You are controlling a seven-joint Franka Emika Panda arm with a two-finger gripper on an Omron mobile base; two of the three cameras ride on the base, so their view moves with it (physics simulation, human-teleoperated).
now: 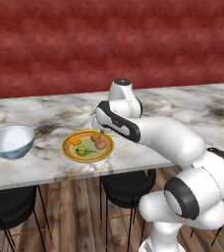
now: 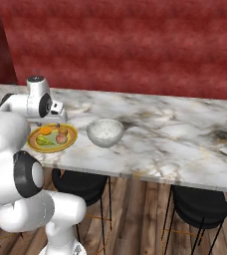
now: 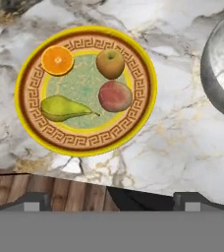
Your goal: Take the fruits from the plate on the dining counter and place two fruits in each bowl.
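Claw open over plate w/ 4 fruits, 2 bowls nearby.

I take the red wall as my landmark: it runs across the whole back of the room, mottled in darker and lighter streaks. Below and in front of it I see a wooden plank floor. On that floor stand black round stools on thin dark legs, one at the left, and from the right base camera another further right.
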